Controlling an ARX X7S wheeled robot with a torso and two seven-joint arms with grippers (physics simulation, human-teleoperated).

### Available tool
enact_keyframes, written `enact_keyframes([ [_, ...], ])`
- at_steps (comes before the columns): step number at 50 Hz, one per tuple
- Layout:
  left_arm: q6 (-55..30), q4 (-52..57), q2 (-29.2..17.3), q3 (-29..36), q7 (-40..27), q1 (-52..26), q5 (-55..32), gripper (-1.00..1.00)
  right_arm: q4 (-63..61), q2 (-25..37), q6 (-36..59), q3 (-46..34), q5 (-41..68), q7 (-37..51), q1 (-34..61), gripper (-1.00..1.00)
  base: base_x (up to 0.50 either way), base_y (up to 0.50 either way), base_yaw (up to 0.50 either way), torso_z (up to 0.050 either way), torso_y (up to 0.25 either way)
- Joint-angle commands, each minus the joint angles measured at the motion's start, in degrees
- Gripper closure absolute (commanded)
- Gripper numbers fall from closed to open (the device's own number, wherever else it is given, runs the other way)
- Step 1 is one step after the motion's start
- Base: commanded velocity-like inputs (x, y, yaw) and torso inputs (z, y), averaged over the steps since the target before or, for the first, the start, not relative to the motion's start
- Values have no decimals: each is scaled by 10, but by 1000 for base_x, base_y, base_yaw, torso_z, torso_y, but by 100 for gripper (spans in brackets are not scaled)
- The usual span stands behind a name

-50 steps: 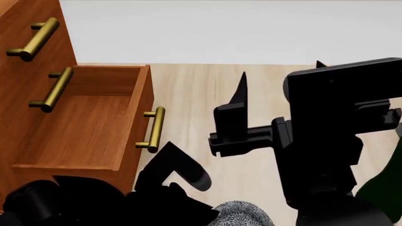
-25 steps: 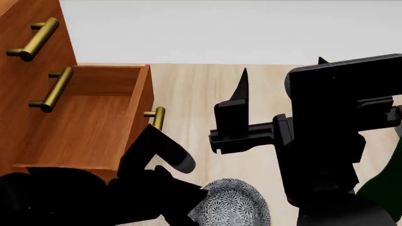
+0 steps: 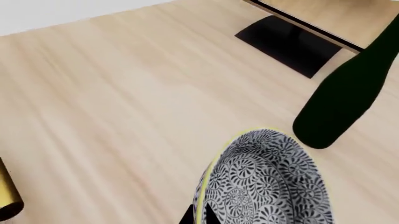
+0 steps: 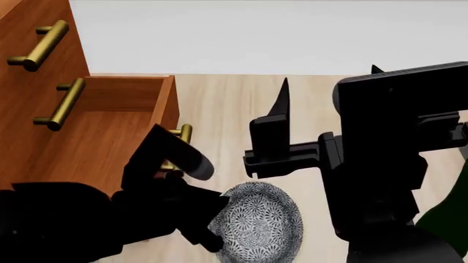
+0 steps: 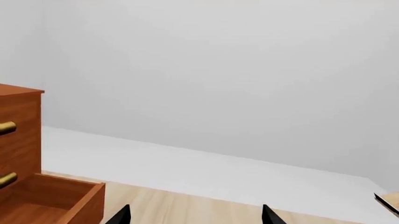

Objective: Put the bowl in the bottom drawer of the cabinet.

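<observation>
Bowl [image 4: 260,222]: pinched at its rim by left gripper [image 4: 208,230], tilted
Drawer [image 4: 95,148]: open, at 10 o'clock
Right gripper [image 4: 329,93]: wide, holding nothing

Bowl [image 4: 260,224] showing dense blue-grey and white floral pattern. Cabinet [image 4: 29,82] and bottom drawer [image 4: 102,142] reading reddish-brown, handles [image 4: 36,46] brass. Wine bottle [image 3: 346,93] appearing dark green. Floor [image 3: 124,93] showing pale woodgrain.
</observation>
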Motion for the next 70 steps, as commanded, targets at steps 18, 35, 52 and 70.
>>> enact_keyframes([
  [18,21,3,-17,-31,-33,-29,4,100,2,1,-16,9,9,5,-22,-100,0,0,0,0,1],
  [35,17,23,-35,-50,-57,-54,-4,100,-2,2,-12,13,18,9,-19,-100,0,0,0,0,1],
  [52,2,51,-56,-65,-93,-85,-12,100,4,4,-18,11,25,13,-18,-100,0,0,0,0,0],
  [70,-18,52,-64,-58,-119,-120,9,100,9,8,-26,14,33,16,-18,-100,0,0,0,0,1],
])
